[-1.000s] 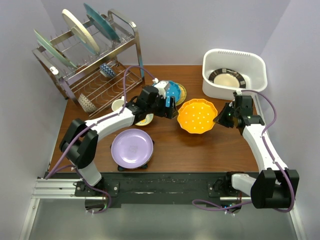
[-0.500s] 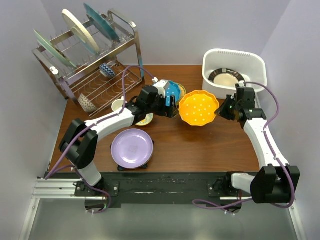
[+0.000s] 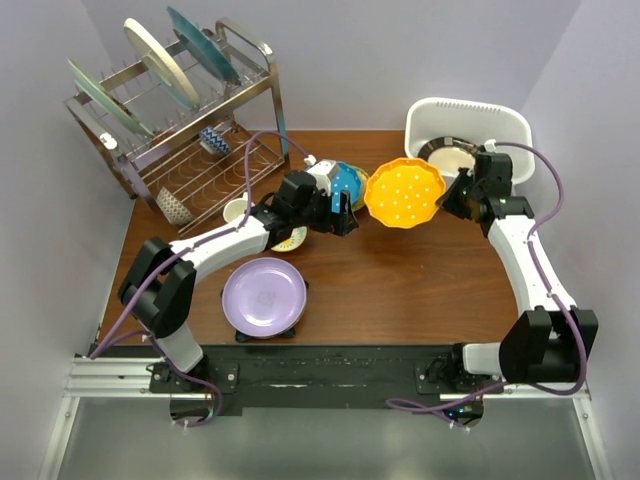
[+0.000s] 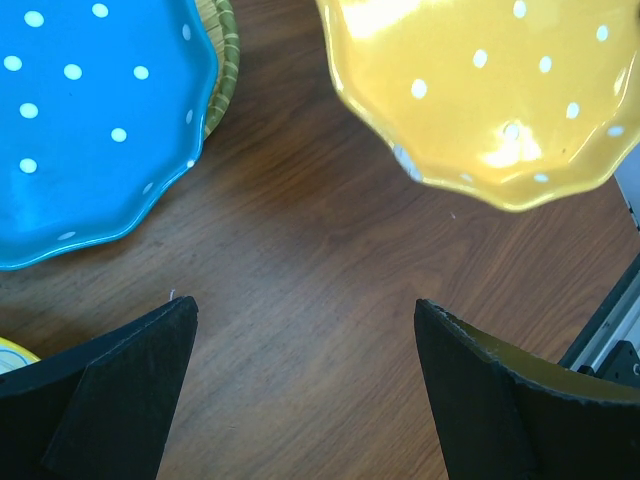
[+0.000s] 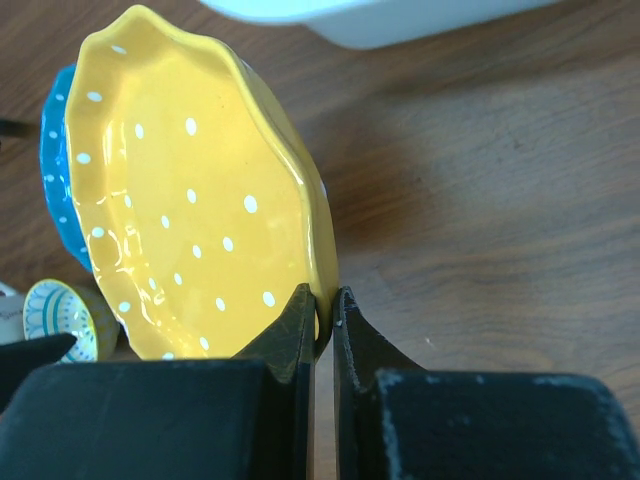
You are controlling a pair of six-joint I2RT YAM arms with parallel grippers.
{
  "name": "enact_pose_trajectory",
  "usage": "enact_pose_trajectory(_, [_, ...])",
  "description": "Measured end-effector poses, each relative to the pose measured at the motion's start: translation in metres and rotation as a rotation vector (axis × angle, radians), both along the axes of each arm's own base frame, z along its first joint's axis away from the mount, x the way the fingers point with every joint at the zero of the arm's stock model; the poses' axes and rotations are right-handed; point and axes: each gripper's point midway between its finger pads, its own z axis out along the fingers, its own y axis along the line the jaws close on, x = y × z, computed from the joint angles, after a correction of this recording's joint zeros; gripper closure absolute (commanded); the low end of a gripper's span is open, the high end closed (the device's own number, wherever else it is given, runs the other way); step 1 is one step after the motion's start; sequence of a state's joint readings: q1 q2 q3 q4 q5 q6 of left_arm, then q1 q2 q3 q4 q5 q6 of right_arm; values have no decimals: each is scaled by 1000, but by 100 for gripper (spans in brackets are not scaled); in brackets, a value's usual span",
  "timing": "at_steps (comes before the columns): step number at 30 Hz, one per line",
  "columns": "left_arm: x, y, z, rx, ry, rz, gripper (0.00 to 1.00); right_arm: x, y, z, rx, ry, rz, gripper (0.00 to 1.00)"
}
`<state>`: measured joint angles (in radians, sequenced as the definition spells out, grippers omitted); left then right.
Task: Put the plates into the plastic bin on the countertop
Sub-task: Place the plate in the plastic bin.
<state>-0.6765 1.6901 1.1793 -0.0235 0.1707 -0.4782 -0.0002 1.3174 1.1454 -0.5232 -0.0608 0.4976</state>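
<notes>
My right gripper is shut on the right rim of the orange dotted scalloped plate. It holds the plate tilted in the air, just left of the white plastic bin. A brown-rimmed beige plate lies inside the bin. My left gripper is open over bare countertop, right beside the blue dotted plate. That plate rests on a yellow-brown patterned plate. The lavender plate sits near the front edge.
A wire dish rack at the back left holds three upright plates, among them a mint green one. A small white bowl and a patterned bowl sit by the left arm. Walls close in on both sides.
My right gripper has lifted the orange plate off the countertop and carried it back toward the bin, tilting it up. The left arm has stayed put.
</notes>
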Motion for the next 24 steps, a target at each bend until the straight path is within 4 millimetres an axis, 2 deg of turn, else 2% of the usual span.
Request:
enact_pose_trajectory(8, [0,0,0,0,1,0,5,31,-21,28,-21,-68,-71,100])
enact_pose_trajectory(13, [0,0,0,0,1,-1,5,44,-38,37,-21,-92,-122,100])
enact_pose_trajectory(24, [-2,-2,0,-6,6,-14,5,64,-75,26,20,-86,-244,100])
